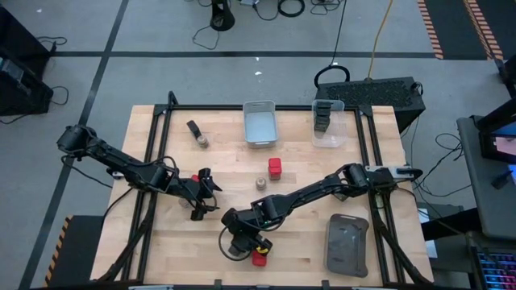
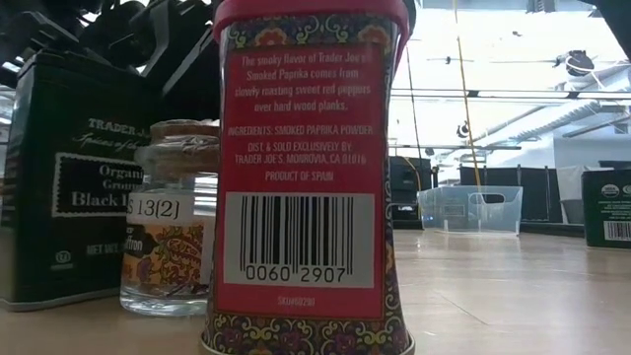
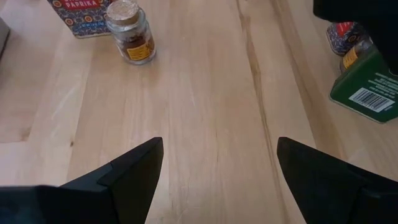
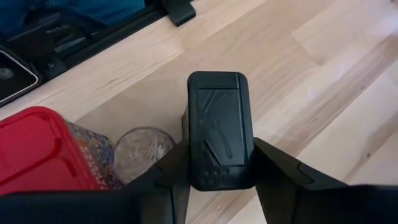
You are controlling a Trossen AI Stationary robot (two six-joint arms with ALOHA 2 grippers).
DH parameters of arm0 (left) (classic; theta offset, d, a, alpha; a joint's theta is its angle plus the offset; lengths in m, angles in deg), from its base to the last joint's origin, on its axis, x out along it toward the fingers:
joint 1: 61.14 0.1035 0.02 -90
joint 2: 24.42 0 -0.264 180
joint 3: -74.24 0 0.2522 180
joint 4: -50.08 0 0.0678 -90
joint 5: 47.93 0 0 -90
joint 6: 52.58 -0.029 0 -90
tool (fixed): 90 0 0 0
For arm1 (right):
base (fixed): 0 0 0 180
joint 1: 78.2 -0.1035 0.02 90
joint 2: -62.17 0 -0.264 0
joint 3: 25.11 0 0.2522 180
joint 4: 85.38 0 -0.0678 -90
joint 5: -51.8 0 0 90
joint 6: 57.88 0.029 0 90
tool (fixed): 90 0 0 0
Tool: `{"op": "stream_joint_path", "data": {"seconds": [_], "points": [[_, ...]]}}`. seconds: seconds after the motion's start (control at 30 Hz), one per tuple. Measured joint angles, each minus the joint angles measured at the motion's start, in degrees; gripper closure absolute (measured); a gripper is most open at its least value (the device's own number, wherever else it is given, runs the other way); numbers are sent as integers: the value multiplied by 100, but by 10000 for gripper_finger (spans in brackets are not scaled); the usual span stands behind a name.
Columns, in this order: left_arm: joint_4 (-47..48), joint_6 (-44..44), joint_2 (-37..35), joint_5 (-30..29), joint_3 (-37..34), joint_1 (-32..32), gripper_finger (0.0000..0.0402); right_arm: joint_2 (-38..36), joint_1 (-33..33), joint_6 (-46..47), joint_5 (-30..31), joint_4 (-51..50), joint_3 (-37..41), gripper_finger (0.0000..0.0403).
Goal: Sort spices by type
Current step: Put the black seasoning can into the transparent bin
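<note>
While the left gripper (image 1: 206,196) hovers over bare wood at about eight o'clock of the table (image 1: 306,153), its fingers (image 3: 134,171) spread wide and holding nothing, the right gripper (image 1: 239,244) sits near the table's six o'clock edge with its two fingers against the sides of a black tin (image 4: 220,137), grasping it from above. Just beside that tin stand a round jar with a cork top (image 4: 142,151) and a red-capped paprika tin (image 4: 38,149); the low view shows the three crowded together, the paprika tin nearest the lens. Near the table's centre stand another red-capped tin (image 1: 275,167) and a small cork-topped jar (image 1: 261,184), close beside each other. Toward eleven o'clock a dark container (image 1: 193,128) lies with a brown-topped jar (image 1: 202,142) just beside it. At twelve o'clock is a grey bin (image 1: 259,123), and at one o'clock a clear bin (image 1: 328,123) holds several dark tins (image 1: 322,115). A flat dark grey tray (image 1: 347,245) lies at four o'clock.
</note>
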Motion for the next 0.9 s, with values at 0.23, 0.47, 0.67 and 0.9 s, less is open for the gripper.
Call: {"op": "stream_joint_path", "data": {"seconds": [0.23,0.47,0.67,0.9], "points": [[10,-2,0,-1,0,0,81,0,0,-8,-7,10,-10,271],[22,0,0,-2,0,0,81,-7,9,34,-10,-457,-581,276],[63,87,0,2,0,2,81,-15,220,11,-33,-1827,-1504,277],[-62,-99,0,-5,0,2,81,-15,621,59,-17,-3117,-2111,277]]}}
